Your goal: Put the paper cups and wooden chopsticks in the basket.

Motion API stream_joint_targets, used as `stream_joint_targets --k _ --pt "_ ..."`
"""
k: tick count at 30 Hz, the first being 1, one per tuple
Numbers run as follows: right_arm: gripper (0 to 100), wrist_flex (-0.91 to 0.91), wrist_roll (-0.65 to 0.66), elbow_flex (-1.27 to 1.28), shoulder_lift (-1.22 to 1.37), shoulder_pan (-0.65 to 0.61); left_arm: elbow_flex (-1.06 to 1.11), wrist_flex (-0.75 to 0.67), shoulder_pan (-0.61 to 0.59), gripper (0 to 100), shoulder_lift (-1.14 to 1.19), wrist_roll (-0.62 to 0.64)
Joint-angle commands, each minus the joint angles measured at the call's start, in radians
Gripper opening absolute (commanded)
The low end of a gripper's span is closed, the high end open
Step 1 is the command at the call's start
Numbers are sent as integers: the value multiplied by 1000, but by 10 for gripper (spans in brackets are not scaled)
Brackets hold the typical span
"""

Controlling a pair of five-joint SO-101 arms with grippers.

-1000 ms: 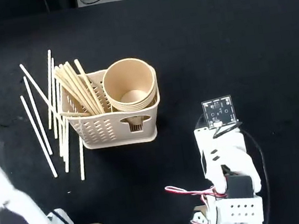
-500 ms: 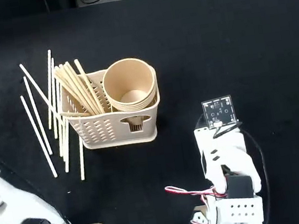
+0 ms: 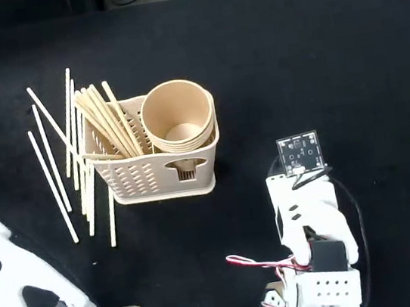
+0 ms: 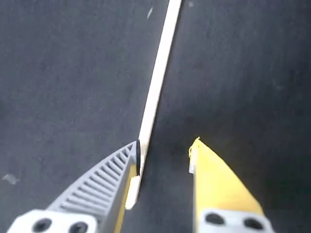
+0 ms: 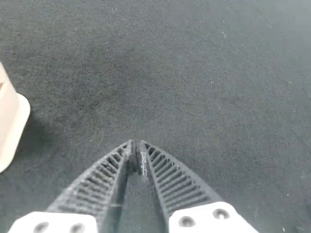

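On the black table [image 3: 342, 42], a loose wooden chopstick [image 4: 155, 87] is lying lengthwise straight ahead of the nearer left claw [image 4: 165, 145], its near end sitting inside the released jaws, while the right claw [image 5: 136, 148], clenched empty, is resting beside the basket [image 3: 155, 177].

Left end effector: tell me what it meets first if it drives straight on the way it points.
The open left end effector would probably meet the wooden chopstick lying right ahead first; depth is unclear, so possibly the black table.
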Motion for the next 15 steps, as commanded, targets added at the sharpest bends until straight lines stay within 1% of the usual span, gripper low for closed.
stream_joint_targets --k 1,4,7,13,15 --pt "26 -11 2 -1 -4 15 -97 81 -18 177 -75 -75" --pt "26 -11 2 -1 -4 15 -77 20 -30 177 -81 -75" --pt "26 -11 2 -1 -4 15 -58 -78 -39 180 -64 -81" --pt "26 -11 2 -1 -4 15 105 -315 -54 181 55 -84" --pt "26 -11 2 -1 -4 15 137 -356 -61 180 103 -84"
